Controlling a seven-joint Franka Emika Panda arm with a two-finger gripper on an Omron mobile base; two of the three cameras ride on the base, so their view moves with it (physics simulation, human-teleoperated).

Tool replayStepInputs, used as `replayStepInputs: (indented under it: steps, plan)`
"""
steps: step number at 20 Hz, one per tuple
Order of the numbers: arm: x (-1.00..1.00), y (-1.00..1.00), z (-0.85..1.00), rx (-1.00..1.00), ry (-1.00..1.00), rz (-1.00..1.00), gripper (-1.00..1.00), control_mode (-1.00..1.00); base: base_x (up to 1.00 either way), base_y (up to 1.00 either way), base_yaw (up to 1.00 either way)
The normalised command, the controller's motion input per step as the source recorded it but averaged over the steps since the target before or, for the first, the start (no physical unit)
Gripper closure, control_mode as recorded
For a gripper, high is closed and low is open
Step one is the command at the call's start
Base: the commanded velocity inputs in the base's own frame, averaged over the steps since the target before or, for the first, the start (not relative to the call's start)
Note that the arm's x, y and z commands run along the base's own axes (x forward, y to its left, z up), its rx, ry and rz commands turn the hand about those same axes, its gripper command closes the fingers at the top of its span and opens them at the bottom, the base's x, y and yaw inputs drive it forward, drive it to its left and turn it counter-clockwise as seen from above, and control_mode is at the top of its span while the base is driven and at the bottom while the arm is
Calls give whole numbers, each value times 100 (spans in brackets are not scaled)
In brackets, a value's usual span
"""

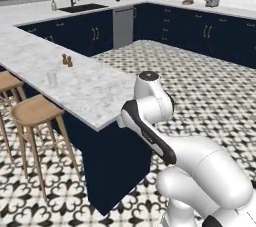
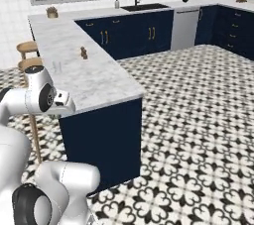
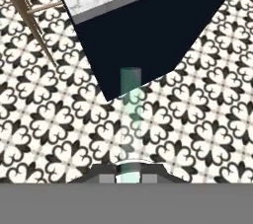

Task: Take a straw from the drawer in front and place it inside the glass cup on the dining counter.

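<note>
One straw [image 3: 130,119] pinched in the closed gripper [image 3: 129,173], sticking out over patterned floor near the dining counter [image 1: 95,96] corner. Glass cup [image 1: 52,78] sits on the slab's stool side, apart from the arm. Carry high, keep straw vertical, lower tip into cup. Two shakers [image 1: 67,61] nearby, stools [image 1: 35,111] alongside; counter edge likely in the way.
</note>
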Motion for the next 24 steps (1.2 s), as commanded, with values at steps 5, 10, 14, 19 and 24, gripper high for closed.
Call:
replayStepInputs:
  steps: [5, 10, 14, 19, 24]
  plan:
    - [0, 0, 0, 0, 0, 0, 100, 100, 0, 100, -36]
    - [0, 0, 0, 0, 0, 0, 100, 100, 0, 100, -39]
    - [0, 0, 0, 0, 0, 0, 100, 100, 0, 100, -43]
    - [0, 0, 0, 0, 0, 0, 100, 100, 0, 100, -48]
    - [0, 0, 0, 0, 0, 0, 100, 100, 0, 98, -52]
